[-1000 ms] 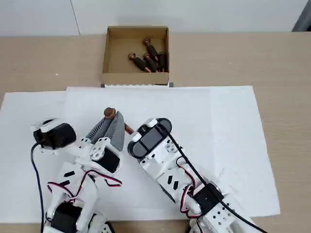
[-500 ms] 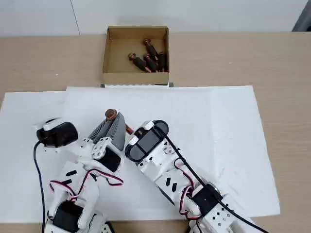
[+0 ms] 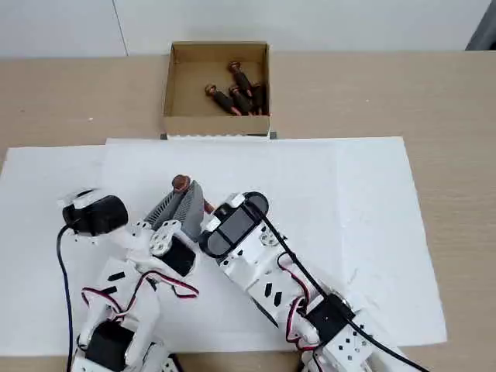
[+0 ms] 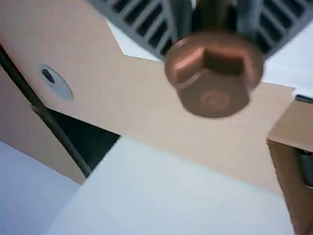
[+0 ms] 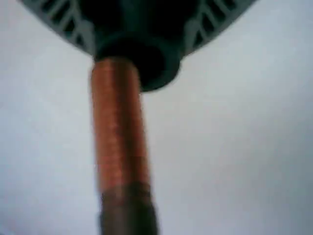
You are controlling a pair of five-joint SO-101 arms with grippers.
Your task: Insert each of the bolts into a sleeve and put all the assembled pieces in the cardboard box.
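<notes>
Mating bolt (image 4: pixel 212 73) to sleeve (image 5: pixel 139 61), step in progress: L claw (image 3: pixel 184 194) clamps bolt below its head; R claw (image 5: pixel 137 24) grips sleeve, thread not yet in. Several assembled pcs (image 3: pixel 236 97) already in cardboard box (image 3: pixel 217 125); this pc still to seat and drop.

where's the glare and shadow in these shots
High view: even light, only soft shadows on the white paper. Left wrist view: a bright glint on the bolt. Right wrist view: faint sheen along the threaded shank, no hard glare.
</notes>
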